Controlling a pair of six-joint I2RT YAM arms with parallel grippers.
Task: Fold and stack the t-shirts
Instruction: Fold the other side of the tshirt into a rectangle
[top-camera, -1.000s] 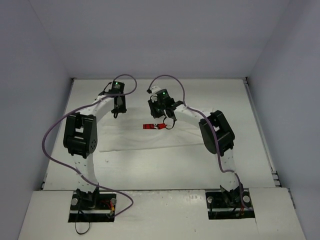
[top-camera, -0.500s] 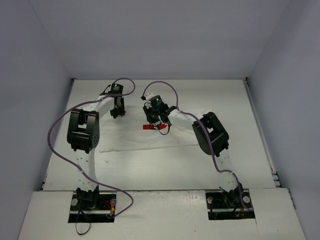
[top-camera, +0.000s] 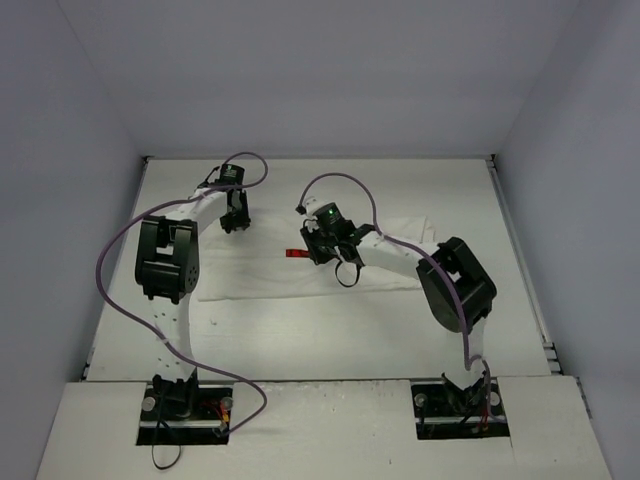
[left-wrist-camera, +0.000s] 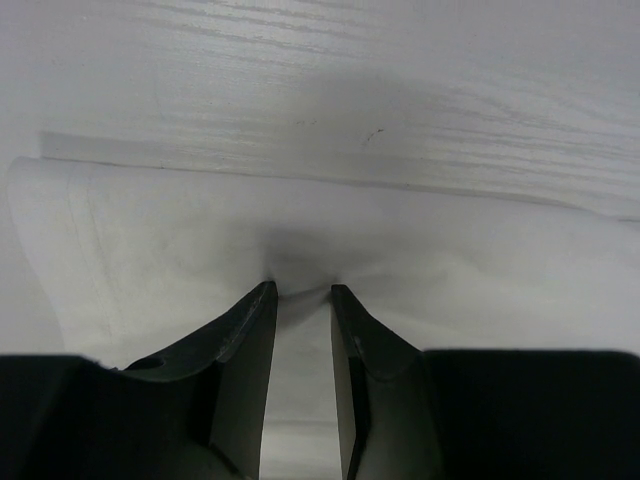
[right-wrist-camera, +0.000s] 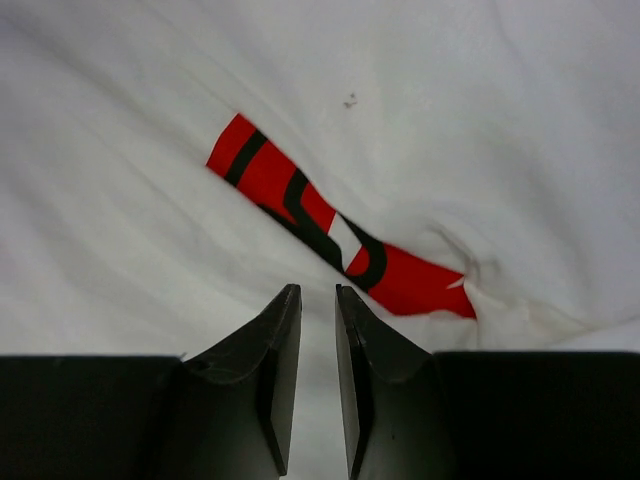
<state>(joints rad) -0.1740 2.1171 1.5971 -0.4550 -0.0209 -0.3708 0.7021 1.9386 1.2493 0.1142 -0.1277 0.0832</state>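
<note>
On the white desk (top-camera: 330, 340) the t-shirt (top-camera: 262, 275) lies across the middle as a long strip. It looks partly folded; a smaller fold and the stacking seem left to do. Its cotton is soft, white and wrinkly, with a red print (right-wrist-camera: 300, 205) peeking from a crease. The left claw (left-wrist-camera: 300, 292) is part open at the far left edge. The right claw (right-wrist-camera: 318, 292) is almost closed by the red print; I cannot tell if it holds cloth.

White wood-grain table (top-camera: 300, 340). One white t-shirt (top-camera: 260, 275) lying directly on it, spread flat-ish across the centre along the 9-to-3 line and creased. A red print (top-camera: 296, 253) strip shows just off centre toward 10 o'clock. Bare tabletop at 12 and 6.
</note>
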